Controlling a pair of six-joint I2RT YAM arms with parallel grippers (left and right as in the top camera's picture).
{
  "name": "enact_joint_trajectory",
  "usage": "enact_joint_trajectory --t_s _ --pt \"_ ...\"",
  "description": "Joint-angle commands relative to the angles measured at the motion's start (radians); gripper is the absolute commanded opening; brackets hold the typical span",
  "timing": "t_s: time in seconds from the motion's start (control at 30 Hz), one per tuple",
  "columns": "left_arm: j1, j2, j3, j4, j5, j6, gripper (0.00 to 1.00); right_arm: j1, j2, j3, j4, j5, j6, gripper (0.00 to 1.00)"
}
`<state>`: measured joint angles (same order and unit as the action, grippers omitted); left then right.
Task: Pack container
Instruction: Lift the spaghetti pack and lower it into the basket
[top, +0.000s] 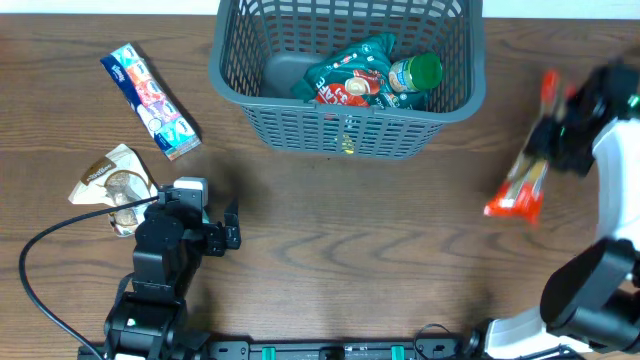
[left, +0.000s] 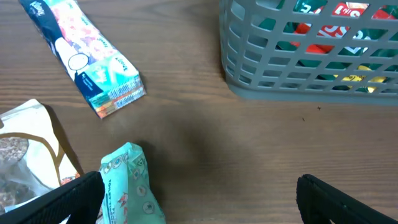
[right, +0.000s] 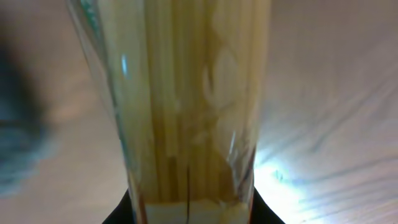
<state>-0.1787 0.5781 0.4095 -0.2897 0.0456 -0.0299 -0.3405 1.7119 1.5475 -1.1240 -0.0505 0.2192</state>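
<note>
While the right gripper (top: 556, 135) pinches the spaghetti packet (top: 518, 195), whose long axis runs roughly front to back, the basket (top: 345, 130) lies to its left and slightly ahead. The left gripper (left: 199, 202) is spread wide, holding nothing.

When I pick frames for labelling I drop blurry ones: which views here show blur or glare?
Overhead: motion blur smears the right arm and the spaghetti packet; the container is sharp. Left wrist: crisp, evenly lit. Right wrist: the spaghetti packet fills the view, soft-focused, with glare on the table.
</note>
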Motion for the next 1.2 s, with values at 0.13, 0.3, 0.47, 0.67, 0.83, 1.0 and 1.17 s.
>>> enact_joint_trajectory --t_s 0.13,0.3,0.47,0.67,0.83,1.0,1.17 --pt "0.000 0.001 0.021 -0.002 -0.001 -0.013 0.99 0.154 -0.083 0.447 -0.063 -0.066 -0.180 0.01" --pt "0.000 0.001 0.021 -0.002 -0.001 -0.013 0.99 0.310 -0.083 0.603 -0.069 -0.069 -0.428 0.01" --pt "0.000 0.001 0.021 -0.002 -0.001 -0.013 0.99 0.465 -0.083 0.649 -0.001 -0.070 -0.660 0.01" --pt "0.000 0.001 0.021 -0.002 -0.001 -0.013 0.99 0.634 -0.050 0.649 0.107 -0.093 -0.892 0.01" --pt "0.000 0.001 0.021 -0.002 -0.001 -0.013 0.98 0.704 0.033 0.649 0.158 -0.120 -0.948 0.01" --pt "0.000 0.001 0.021 -0.002 -0.001 -0.013 0.99 0.742 0.146 0.648 0.155 -0.206 -1.041 0.01" --pt "0.000 0.001 0.021 -0.002 -0.001 -0.013 0.99 0.761 0.266 0.648 0.130 -0.237 -1.048 0.01"
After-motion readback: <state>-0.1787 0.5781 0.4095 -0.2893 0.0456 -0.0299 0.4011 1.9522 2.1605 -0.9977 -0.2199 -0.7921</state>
